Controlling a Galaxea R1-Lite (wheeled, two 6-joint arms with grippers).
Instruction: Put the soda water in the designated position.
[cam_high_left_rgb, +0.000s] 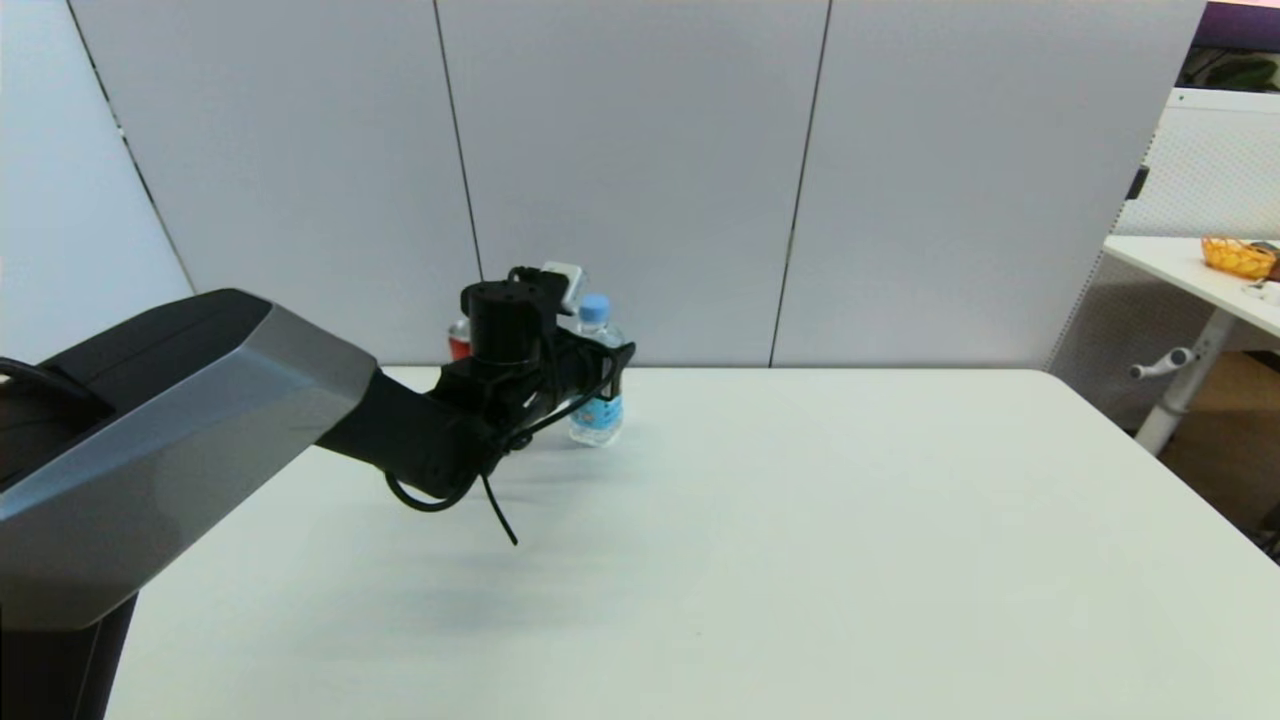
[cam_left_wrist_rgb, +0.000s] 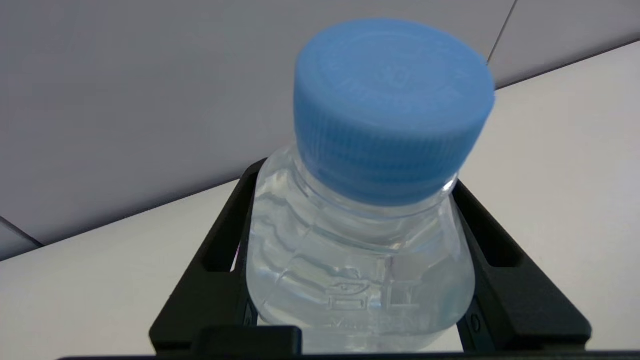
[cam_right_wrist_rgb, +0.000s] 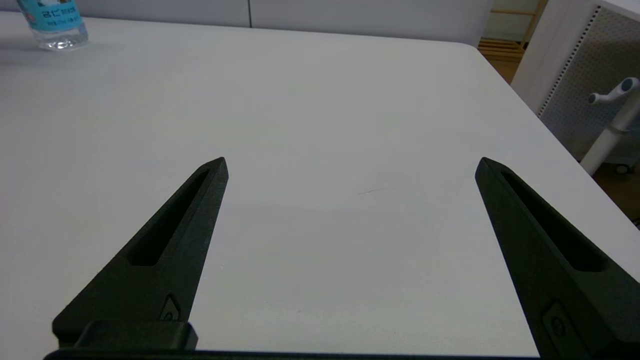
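Observation:
The soda water (cam_high_left_rgb: 598, 412), a small clear bottle with a light-blue cap and sky-blue label, stands upright near the table's far edge. My left gripper (cam_high_left_rgb: 612, 365) reaches in from the left and is opening around it just below the cap. In the left wrist view the bottle (cam_left_wrist_rgb: 360, 260) fills the space between the two black fingers (cam_left_wrist_rgb: 220, 260), which are opening on either side of it. The right gripper (cam_right_wrist_rgb: 351, 162) hovers open and empty over bare table, and the bottle's base (cam_right_wrist_rgb: 52, 22) shows far off. No mark shows the designated position on the white tabletop (cam_high_left_rgb: 800, 520).
A red can (cam_high_left_rgb: 459, 340) with a silver top stands just behind my left wrist, close to the bottle. Grey wall panels rise behind the table's far edge. A second white table (cam_high_left_rgb: 1190, 265) with an orange basket stands off to the right.

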